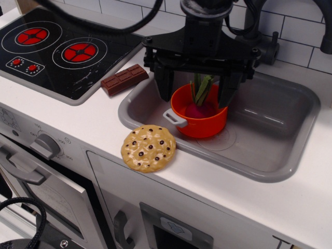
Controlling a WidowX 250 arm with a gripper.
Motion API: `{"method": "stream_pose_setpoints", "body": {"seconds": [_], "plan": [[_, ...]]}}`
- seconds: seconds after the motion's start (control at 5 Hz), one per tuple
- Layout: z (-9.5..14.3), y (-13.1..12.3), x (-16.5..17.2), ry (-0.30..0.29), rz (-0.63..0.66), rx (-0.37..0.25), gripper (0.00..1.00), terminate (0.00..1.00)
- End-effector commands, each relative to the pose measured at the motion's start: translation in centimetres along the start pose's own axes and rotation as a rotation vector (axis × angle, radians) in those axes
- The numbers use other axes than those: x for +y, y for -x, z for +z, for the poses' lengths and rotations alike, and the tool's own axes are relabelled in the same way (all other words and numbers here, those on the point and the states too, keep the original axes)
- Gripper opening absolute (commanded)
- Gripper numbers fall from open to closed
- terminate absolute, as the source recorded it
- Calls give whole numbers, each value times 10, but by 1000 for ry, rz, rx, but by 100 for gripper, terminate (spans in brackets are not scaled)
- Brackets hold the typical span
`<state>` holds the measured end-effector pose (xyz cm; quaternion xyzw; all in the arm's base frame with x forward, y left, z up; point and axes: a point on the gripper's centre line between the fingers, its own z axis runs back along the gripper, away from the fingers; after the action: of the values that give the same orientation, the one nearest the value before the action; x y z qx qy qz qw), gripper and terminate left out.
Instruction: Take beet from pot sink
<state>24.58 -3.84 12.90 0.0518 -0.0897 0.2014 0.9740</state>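
The orange pot (pixel 199 120) with a grey side handle stands in the left part of the grey sink (pixel 270 127). The magenta beet (pixel 198 110) lies inside the pot, its green leaves (pixel 202 87) sticking up above the rim. My black gripper (pixel 197 92) hangs directly over the pot, open, with one finger (pixel 165 83) outside the pot's left rim and the other finger (pixel 228 88) at its right rim. The leaves rise between the fingers. The fingers do not touch the beet.
A chocolate-chip cookie (pixel 148 148) lies on the white counter just in front of the sink's left corner. A brown chocolate bar (pixel 124 79) lies between the black stovetop (pixel 57 52) and the sink. A dark faucet (pixel 270 46) stands behind the sink.
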Motion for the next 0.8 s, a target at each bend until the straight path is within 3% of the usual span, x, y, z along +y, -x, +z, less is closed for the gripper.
{"method": "stream_pose_setpoints", "body": {"seconds": [0.0,0.4,0.6], "plan": [[0,0,0,0,0,0,100,0],[-21,-32,-6,67,96,-60,100,0],[-36,-58,-9,77,176,-138,100,0]]}}
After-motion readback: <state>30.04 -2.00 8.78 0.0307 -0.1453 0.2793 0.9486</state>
